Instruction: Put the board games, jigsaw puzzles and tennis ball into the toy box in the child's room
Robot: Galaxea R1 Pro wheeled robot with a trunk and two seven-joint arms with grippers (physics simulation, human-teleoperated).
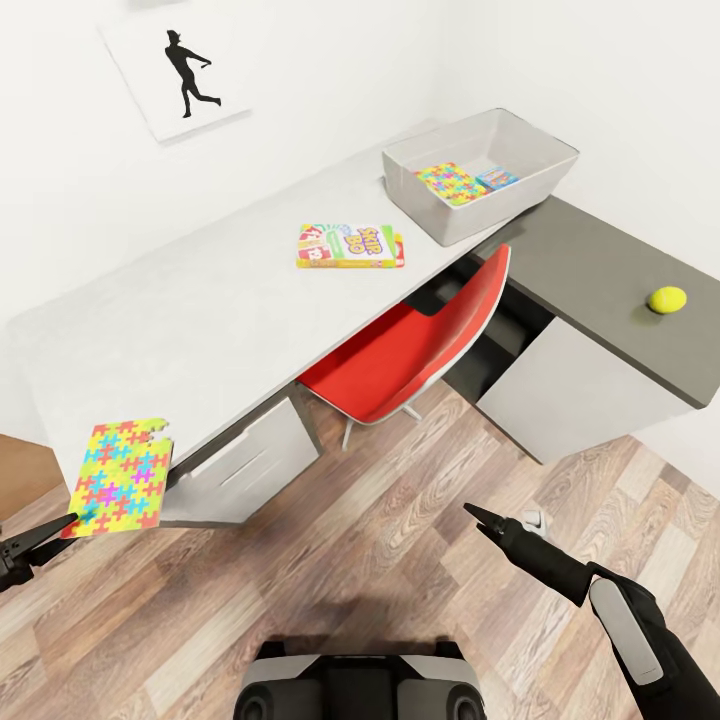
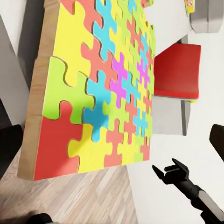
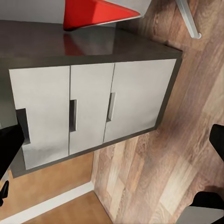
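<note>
Head view, left to right. The left gripper (image 1: 40, 535) reaches in at the left edge, its tips at the corner of a jigsaw puzzle (image 1: 120, 478) that overhangs the near left end of the table (image 1: 200, 320); in the left wrist view the same puzzle (image 2: 100, 88) lies close before the camera, and whether the fingers are clenched on it cannot be told. On the wall above hangs a silhouette picture (image 1: 180, 75). Mid-table lies the Skip-Bo board game (image 1: 350, 245), flat and well apart from the puzzle. A red chair (image 1: 415, 350) is tucked under the desk, above the wood-plank floor (image 1: 380, 560). At the far right end of the white top stands the toy box (image 1: 470, 225), holding a second jigsaw puzzle (image 1: 450, 183) and, beside it, a small colourful box (image 1: 497, 179). The tennis ball (image 1: 667, 299) rests on the lower dark-grey section, outside the bin. The right gripper (image 1: 500, 530) hangs over the floor, grasping nothing; how far its fingers are parted cannot be told. The right wrist view shows white drawers (image 3: 70, 114).
</note>
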